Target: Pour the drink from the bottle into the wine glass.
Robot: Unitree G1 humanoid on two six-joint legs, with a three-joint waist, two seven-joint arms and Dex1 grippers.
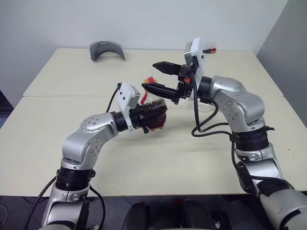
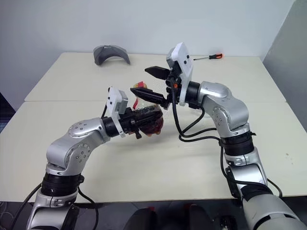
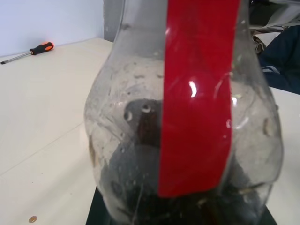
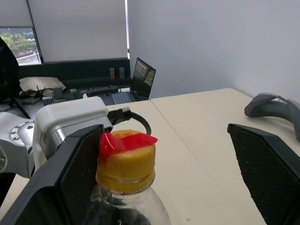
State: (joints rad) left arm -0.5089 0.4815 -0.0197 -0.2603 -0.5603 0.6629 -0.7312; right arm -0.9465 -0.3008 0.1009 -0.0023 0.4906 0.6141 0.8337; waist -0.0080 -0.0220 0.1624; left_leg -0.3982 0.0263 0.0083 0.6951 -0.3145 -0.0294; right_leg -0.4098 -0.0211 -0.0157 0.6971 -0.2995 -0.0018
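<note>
Presently left tool [image 2: 144, 120] grasps the bottle [image 2: 149, 122] above the tabletop [image 2: 158, 163], drink [image 2: 154, 127] pooled low; right tool [image 4: 164, 164], released wide, flanks its yellow cap [image 4: 125, 161]. Screwdriver [image 3: 28, 50] lies far off.

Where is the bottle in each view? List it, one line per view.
Left eye: bottle at centre, in the left gripper.
Right eye: left of centre.
Left wrist: body close up.
Right wrist: cap between the open right gripper.
Landmark: its red strip.
</note>
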